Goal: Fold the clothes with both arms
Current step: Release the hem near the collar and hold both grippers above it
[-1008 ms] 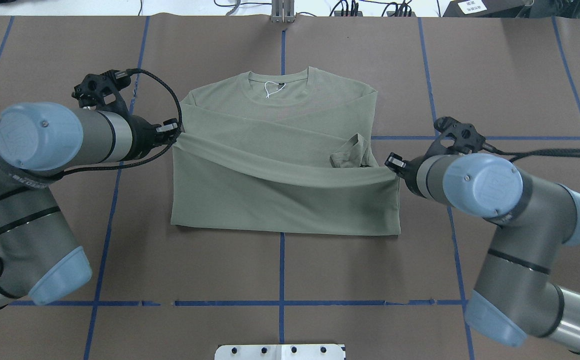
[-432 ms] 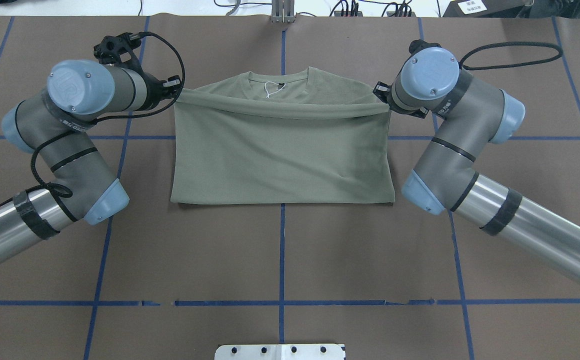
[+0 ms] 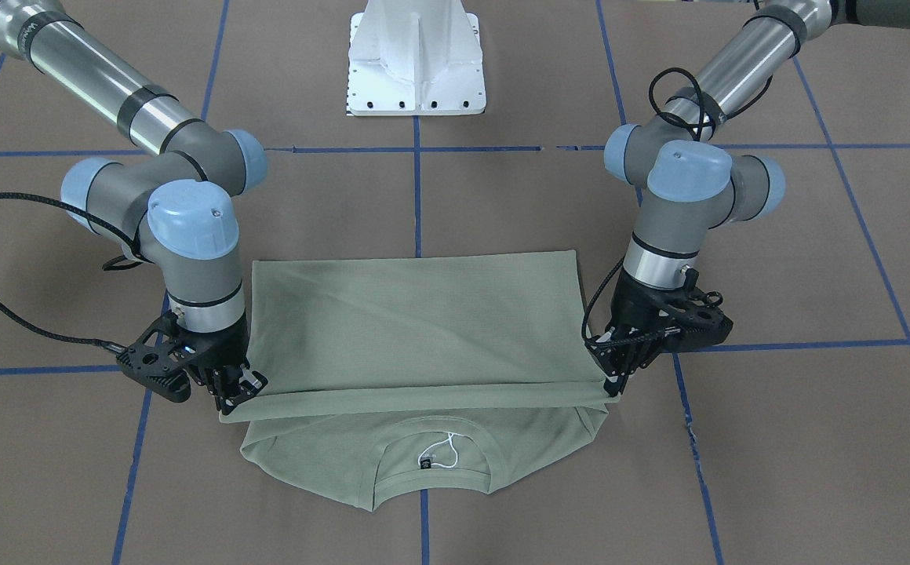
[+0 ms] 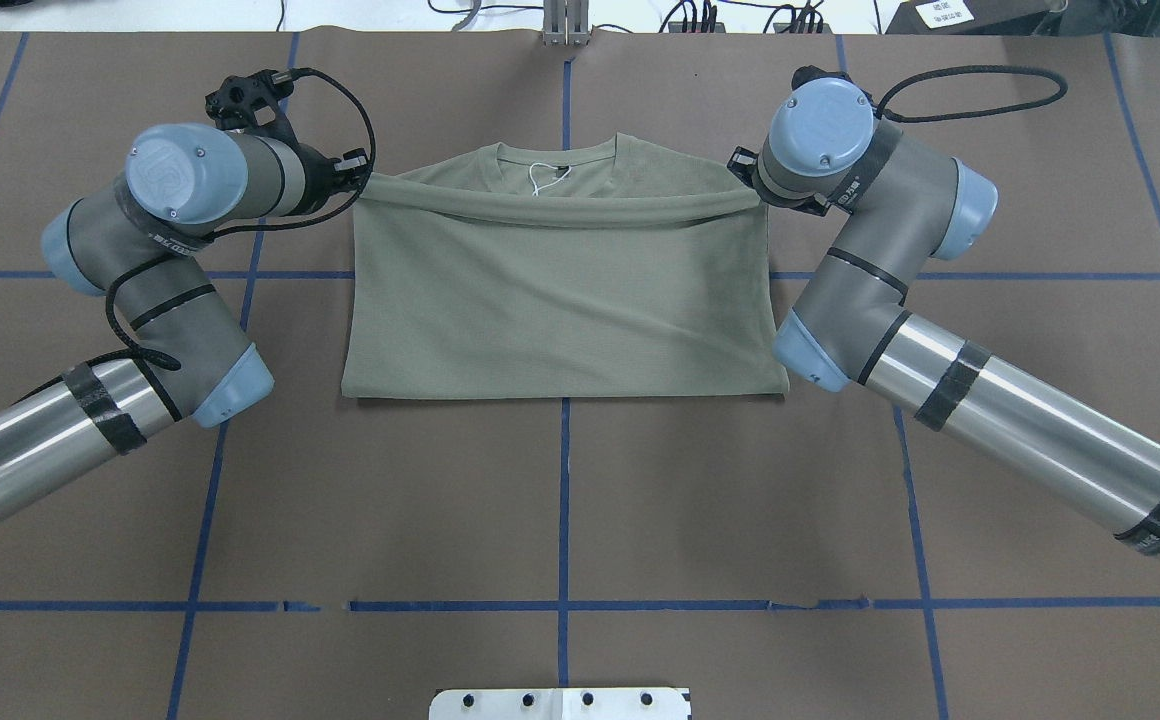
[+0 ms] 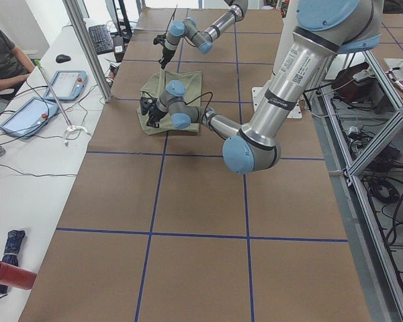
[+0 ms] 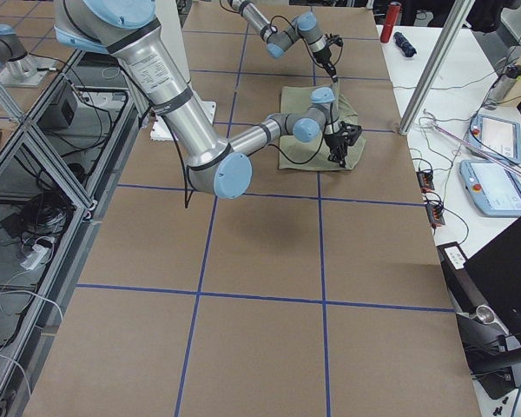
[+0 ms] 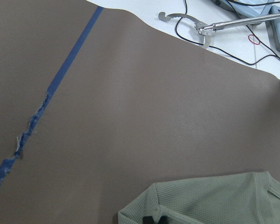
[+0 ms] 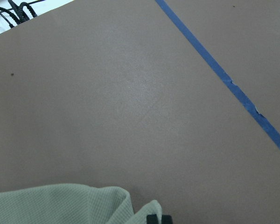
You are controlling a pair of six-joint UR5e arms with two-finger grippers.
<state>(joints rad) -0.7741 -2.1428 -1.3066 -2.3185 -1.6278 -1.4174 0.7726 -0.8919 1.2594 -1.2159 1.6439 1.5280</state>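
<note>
The sage-green shirt [image 4: 560, 290] lies on the brown table, folded over on itself, and also shows in the front view [image 3: 416, 329]. Its collar with the white string [image 4: 543, 178] and black neck label [image 3: 424, 463] shows beyond the folded edge. My left gripper [image 4: 358, 180] is shut on the left corner of the carried hem, also in the front view [image 3: 616, 384]. My right gripper [image 4: 752, 190] is shut on the right corner, also in the front view [image 3: 239, 396]. The hem hangs taut between them just short of the collar. Shirt fabric shows at the bottom of both wrist views [image 7: 210, 200] [image 8: 60, 205].
The white pedestal base [image 3: 416, 63] stands at the robot's side of the table. Blue tape lines [image 4: 564, 500] cross the brown cover. A metal post [image 4: 567, 25] and cables sit at the far edge. A desk with tablets [image 5: 27, 111] and a seated person lie beyond it.
Both grippers have carried the shirt's hem away from the robot, over the folded sleeves, up to the collar. The near fold edge has shifted farther from the robot.
</note>
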